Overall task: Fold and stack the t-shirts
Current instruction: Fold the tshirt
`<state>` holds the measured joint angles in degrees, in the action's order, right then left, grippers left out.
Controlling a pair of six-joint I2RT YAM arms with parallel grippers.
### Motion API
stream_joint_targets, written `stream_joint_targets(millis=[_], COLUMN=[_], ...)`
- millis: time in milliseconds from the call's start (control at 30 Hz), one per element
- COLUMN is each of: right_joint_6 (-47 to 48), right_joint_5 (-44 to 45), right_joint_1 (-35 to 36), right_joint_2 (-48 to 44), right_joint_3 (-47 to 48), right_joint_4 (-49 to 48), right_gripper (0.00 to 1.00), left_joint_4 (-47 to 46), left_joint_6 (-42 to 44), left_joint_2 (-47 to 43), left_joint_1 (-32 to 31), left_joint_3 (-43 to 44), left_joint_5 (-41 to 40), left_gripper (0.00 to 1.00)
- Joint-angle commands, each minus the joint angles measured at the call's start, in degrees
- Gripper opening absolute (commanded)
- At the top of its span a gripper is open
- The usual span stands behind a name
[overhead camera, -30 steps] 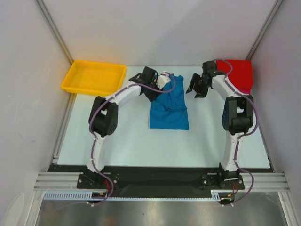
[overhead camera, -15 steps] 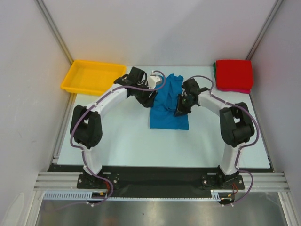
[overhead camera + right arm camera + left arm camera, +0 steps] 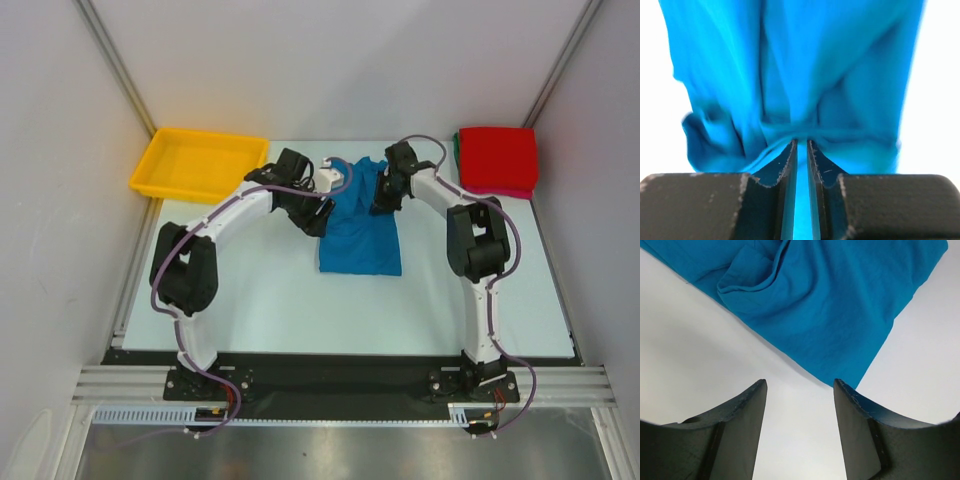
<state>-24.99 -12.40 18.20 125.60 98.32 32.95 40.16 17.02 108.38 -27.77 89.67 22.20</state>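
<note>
on blue t-shirt (image 3: 360, 238), right gripper (image 3: 801, 143) shut but empty

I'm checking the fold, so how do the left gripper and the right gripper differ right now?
The left gripper is open, only bare table between its fingers; the right gripper is shut but empty over the blue shirt. The left gripper sits just off the shirt's edge; the right gripper is over the cloth. Both are at that same shirt.

1 camera looks down from above; 2 wrist cameras closely face the same blue t-shirt (image 3: 360, 238).
</note>
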Motion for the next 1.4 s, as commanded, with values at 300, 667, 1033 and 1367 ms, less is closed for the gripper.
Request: stream_joint_targets(millis=[300,667,1033,1367], right_joint_6=[2.57,-7.34,-11.05,-6.65], right_joint_5=[8.43,2.5,2.39,3.52], right_joint_1=[-4.92,-0.45,-1.13,-1.77], right_joint_2=[2.83,-29.44,-27.16,-35.51], right_joint_3=[18.67,-31.65,-45.24,-43.14], right_joint_4=[7.74,-5.77,-11.86,-2.81], right_gripper=[0.21,0.24,0.21,0.3], left_joint_4=[1.94,-4.47,-8.88,-2.99], left_joint_6=[7.59,4.87,7.15,13.93], left_joint_2=[-0.01,7.55,6.41,-3.96], left_joint_1=[-4.92,-8.79,-10.29,-10.2], left_joint_3=[4.46,-2.47,-11.01,-9.34], left_joint_5=[5.48,-5.05,-12.0,-2.54], left_gripper=[0.63,0.57,0.59,0.81])
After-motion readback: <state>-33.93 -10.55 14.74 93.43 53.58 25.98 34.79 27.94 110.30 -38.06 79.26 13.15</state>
